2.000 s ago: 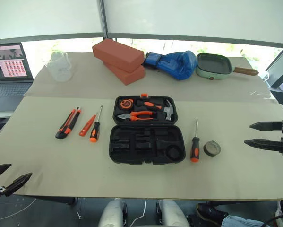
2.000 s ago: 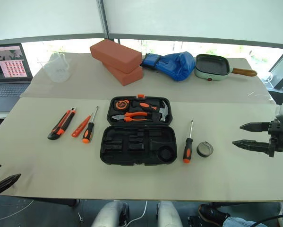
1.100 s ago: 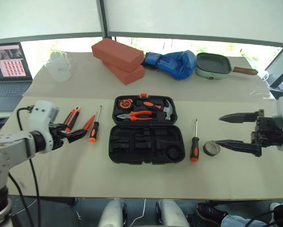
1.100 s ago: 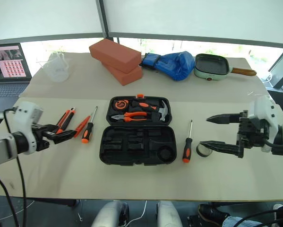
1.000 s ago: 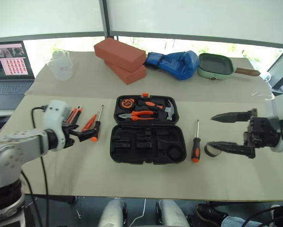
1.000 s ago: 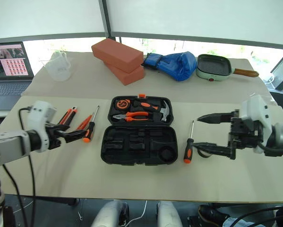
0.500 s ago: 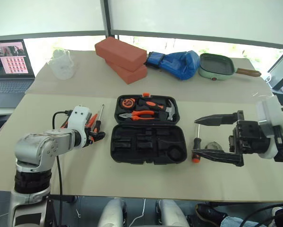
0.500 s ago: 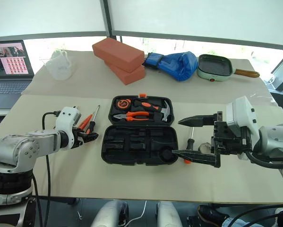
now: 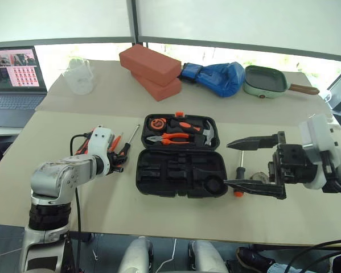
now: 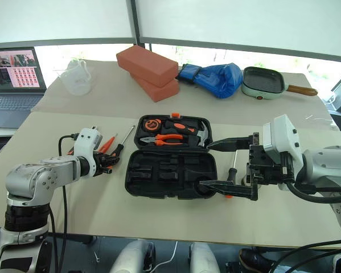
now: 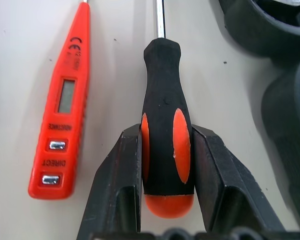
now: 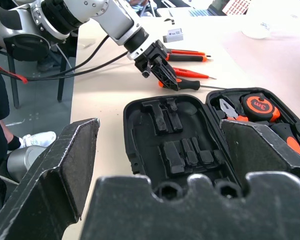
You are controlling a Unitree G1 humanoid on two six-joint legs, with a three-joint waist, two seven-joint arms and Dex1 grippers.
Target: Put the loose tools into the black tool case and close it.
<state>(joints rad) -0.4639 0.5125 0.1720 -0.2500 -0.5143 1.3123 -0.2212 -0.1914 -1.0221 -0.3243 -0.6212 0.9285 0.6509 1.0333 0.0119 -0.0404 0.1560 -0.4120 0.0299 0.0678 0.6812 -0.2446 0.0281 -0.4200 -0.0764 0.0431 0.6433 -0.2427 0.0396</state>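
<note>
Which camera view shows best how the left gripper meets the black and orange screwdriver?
The left wrist view: the left gripper has one finger on each side of the screwdriver handle, which lies on the table. In the eye views the arm covers most of the handle. The right wrist view shows both small and far off.

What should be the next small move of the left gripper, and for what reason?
Probably lift the black-and-orange screwdriver and carry it to the black tool case. The left gripper has its fingers against both sides of the handle, so the grasp looks made, while the tool lies flat on the table beside the orange tester screwdriver. The case lies open with empty slots.
</note>
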